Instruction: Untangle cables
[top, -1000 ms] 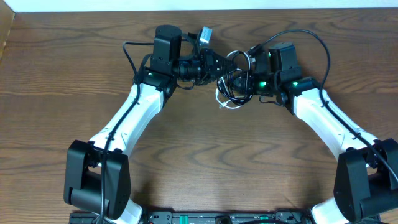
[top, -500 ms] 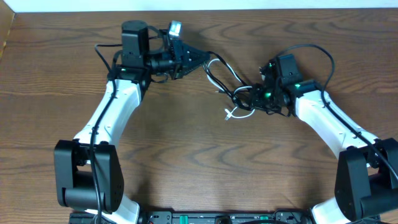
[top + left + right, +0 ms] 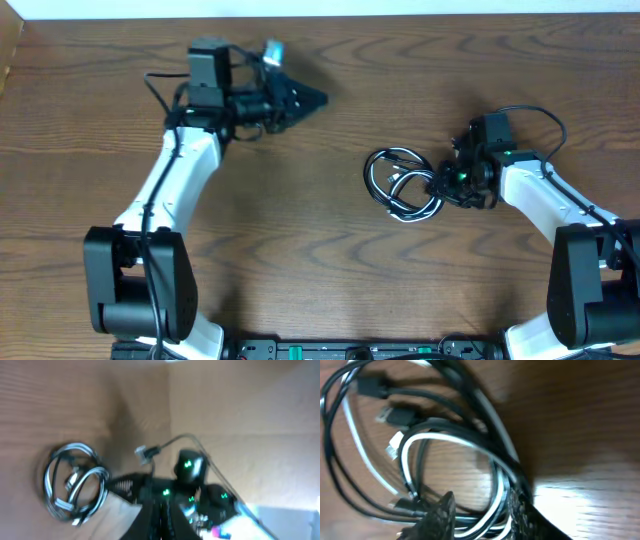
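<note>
The white and black cables [image 3: 400, 182] lie coiled together in one bundle on the table right of centre. My right gripper [image 3: 440, 188] is opening at the bundle's right side. In the right wrist view its fingers [image 3: 480, 505] have white [image 3: 445, 437] and black [image 3: 470, 390] strands between them. My left gripper [image 3: 318, 98] is at the back left, well apart from the bundle, and looks shut and empty. The blurred left wrist view shows its fingers [image 3: 162, 515] close together, with the coil [image 3: 75, 450] far off at the left.
The wooden table [image 3: 300, 250] fills the view. A white strip runs along the table's back edge [image 3: 320, 8]. The right arm's own thick black wire [image 3: 545, 125] loops above its wrist. The right arm [image 3: 190, 467] shows in the left wrist view.
The stretched cable has left my left gripper, which drew back a little to the left. My right gripper dragged the bundle right and toward the front; it now lies as one coil.
</note>
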Tool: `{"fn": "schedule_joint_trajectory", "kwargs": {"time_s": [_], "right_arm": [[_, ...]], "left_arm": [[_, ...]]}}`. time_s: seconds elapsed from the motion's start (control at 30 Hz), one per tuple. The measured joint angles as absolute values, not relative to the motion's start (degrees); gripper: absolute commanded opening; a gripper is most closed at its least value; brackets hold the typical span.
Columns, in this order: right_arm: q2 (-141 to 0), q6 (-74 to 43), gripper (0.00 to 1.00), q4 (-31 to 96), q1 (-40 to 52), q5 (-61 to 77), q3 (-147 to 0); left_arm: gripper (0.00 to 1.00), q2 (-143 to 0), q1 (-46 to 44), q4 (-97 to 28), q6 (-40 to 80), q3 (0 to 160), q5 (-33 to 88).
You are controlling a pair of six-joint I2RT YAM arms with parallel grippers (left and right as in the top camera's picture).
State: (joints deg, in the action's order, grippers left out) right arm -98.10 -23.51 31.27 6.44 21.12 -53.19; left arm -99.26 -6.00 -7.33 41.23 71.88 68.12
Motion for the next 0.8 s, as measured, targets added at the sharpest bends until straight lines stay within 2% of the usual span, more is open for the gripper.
{"fn": "schedule_joint_trajectory", "kwargs": {"time_s": [0.03, 0.2, 0.23, 0.3, 0.63, 0.8], "right_arm": [[-98.10, -22.96, 0.36, 31.62, 6.39, 22.15, -53.32], [-96.18, -20.93, 0.44, 34.50, 5.48, 25.74, -55.46], [-94.78, -20.56, 0.47, 34.94, 5.08, 26.06, -55.92], [-92.49, -20.29, 0.49, 35.18, 4.54, 26.37, -56.53], [-87.88, -19.90, 0.49, 37.82, 2.90, 26.39, -57.43], [-87.88, -19.90, 0.49, 38.41, 2.90, 25.74, -57.43]], "left_arm": [[0.24, -99.26, -7.25, -10.26, 39.48, 72.03, 66.59], [0.55, -99.26, -14.63, -22.68, 32.97, 72.01, 53.95], [0.66, -99.26, -15.97, -23.64, 32.47, 72.01, 51.22], [0.75, -99.29, -17.85, -24.53, 30.98, 71.99, 47.07], [0.76, -107.72, -29.15, -23.86, 28.42, 71.99, 25.10], [0.72, -113.93, -32.64, -21.67, 28.45, 72.01, 21.87]]}}
